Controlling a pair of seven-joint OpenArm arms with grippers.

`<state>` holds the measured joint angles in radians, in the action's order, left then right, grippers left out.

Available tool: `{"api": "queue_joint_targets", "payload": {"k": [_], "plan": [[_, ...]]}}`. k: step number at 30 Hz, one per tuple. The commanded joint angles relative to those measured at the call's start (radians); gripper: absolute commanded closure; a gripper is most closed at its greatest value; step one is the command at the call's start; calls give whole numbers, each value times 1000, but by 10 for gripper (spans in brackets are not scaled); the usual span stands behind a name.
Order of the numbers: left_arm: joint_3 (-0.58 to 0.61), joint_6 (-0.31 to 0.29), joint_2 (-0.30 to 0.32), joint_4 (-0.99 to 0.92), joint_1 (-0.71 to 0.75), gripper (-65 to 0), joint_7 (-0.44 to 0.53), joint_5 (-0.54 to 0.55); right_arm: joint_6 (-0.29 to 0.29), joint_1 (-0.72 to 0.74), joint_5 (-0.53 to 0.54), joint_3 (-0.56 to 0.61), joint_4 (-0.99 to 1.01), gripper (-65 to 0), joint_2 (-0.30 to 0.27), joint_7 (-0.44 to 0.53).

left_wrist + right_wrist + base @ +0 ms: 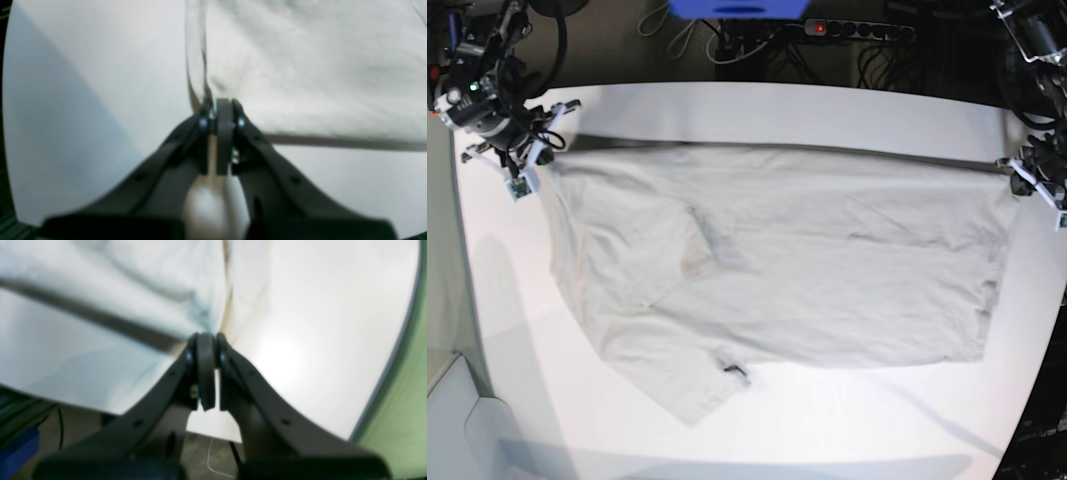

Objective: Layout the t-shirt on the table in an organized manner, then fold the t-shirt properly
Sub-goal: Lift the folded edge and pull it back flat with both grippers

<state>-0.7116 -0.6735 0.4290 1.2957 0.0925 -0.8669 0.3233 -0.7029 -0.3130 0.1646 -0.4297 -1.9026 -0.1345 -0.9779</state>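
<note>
The light grey-beige t-shirt (pixel 797 280) lies spread across the white table (pixel 847 425), wrinkled, with a sleeve (pixel 677 390) pointing toward the near edge. Its far hem is stretched in a straight line between my two grippers. In the base view my right gripper (pixel 535 162) is at the far left and my left gripper (pixel 1019 178) at the far right. Each is shut on a far corner of the cloth. In the left wrist view the left gripper (pixel 222 103) pinches the t-shirt (pixel 317 66). The right wrist view shows the right gripper (pixel 206 337) pinching the t-shirt (pixel 133 276).
Behind the table's far edge lie a power strip (pixel 857 28), cables and a blue object (pixel 737 8). In the right wrist view the table's rounded edge (pixel 390 373) runs close to the gripper, with a green surface (pixel 403 413) beyond it and a blue item (pixel 16 446) below.
</note>
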Motion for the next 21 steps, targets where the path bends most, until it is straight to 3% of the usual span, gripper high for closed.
{"api": "queue_joint_targets", "payload": {"k": [1,6,21], "plan": [[-12,4,17,26,5,-3,12,10,5,-7,8,-4,-18,0,-15,23],[-85,4,9,55,68,-3,12,10,5,-53,10,-5,-16,0,-43,29],[-90,4,8,57,164,-3,12,12,5,-120,6,-5,-19,0,-43,30]]}}
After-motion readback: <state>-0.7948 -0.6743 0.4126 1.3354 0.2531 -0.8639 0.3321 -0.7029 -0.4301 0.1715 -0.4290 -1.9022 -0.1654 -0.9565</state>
